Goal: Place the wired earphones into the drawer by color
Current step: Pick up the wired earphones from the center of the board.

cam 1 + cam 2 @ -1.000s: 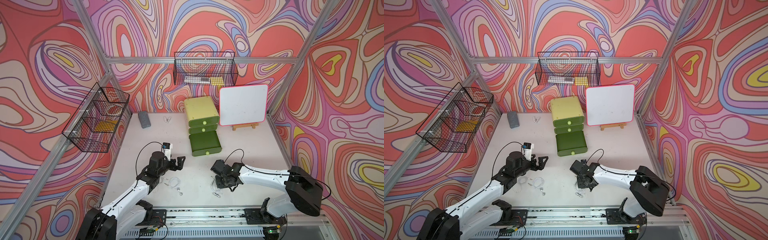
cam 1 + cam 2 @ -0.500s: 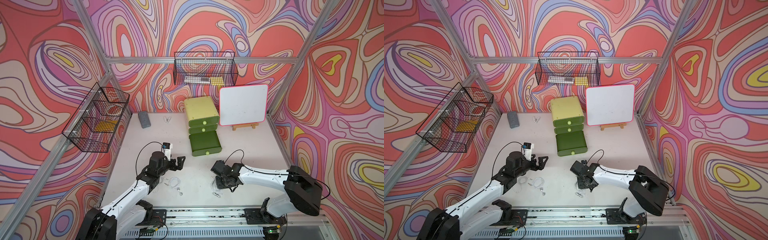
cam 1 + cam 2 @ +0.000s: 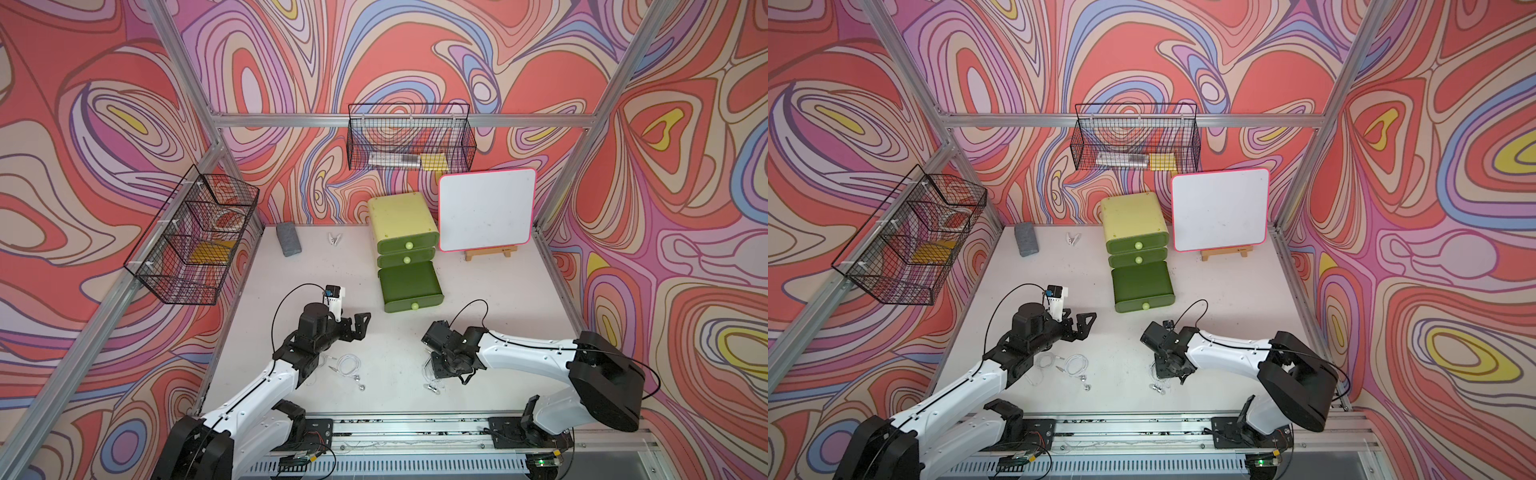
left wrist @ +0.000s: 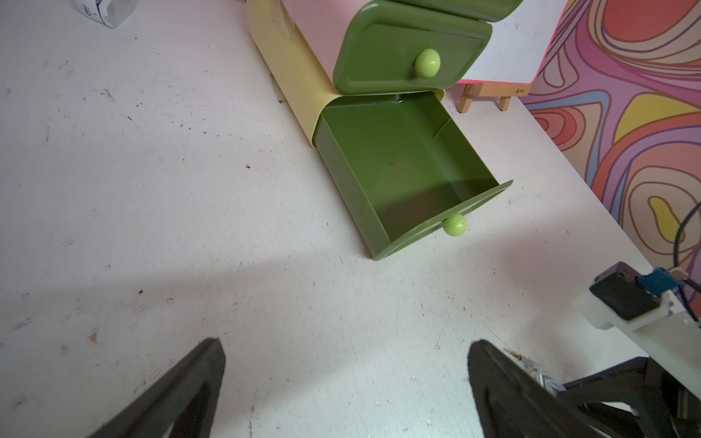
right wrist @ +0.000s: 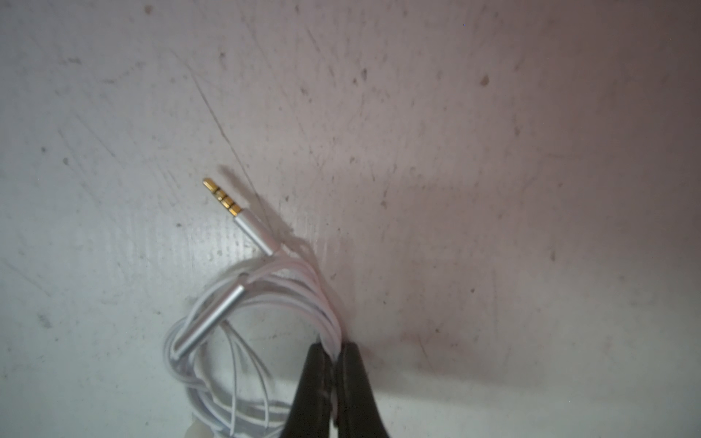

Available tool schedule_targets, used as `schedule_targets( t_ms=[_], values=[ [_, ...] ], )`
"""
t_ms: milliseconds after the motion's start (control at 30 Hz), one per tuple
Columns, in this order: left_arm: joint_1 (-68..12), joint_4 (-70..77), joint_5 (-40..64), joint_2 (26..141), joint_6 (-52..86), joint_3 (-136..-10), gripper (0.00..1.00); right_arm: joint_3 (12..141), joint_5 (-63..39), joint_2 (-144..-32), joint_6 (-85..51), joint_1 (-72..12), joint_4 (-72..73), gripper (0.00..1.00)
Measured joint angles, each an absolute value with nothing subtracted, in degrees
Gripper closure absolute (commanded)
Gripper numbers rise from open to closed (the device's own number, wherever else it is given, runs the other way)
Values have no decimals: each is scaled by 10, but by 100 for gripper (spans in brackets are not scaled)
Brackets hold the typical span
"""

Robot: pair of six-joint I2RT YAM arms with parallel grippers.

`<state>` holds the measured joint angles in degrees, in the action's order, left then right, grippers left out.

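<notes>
My right gripper (image 5: 333, 347) is shut on the cable loops of a coiled white wired earphones bundle (image 5: 242, 303) lying on the table, its gold jack plug (image 5: 223, 199) pointing away. In both top views this gripper (image 3: 438, 368) (image 3: 1162, 370) points down at the same bundle (image 3: 432, 386). Another white earphones bundle (image 3: 348, 366) (image 3: 1076, 365) lies loose beside my left forearm. My left gripper (image 4: 345, 347) (image 3: 360, 326) hovers open and holds nothing, facing the green drawer unit. Its bottom drawer (image 4: 409, 170) (image 3: 410, 282) is pulled out and looks empty.
The two upper drawers (image 3: 406, 246) are closed. A whiteboard on a wooden easel (image 3: 486, 210) stands to the unit's right. A grey block (image 3: 289, 244) and a white clip (image 3: 335, 239) lie at the back. Wire baskets hang on the back wall (image 3: 409, 143) and left wall (image 3: 195, 241).
The right gripper's jaws have closed onto the white earphone cable. Neither arm has visibly shifted.
</notes>
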<state>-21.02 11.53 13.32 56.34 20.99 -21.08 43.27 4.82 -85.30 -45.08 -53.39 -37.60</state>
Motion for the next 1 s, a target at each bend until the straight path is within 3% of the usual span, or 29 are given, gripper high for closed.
schedule_targets(
  t_ms=[400, 1000],
  values=[
    [-210, 115, 133, 563, 210, -211, 1, 439, 54, -834, -450, -534, -402, 100],
    [-210, 115, 132, 547, 210, -211, 1, 595, 156, -787, -393, -534, -498, 100]
  ],
)
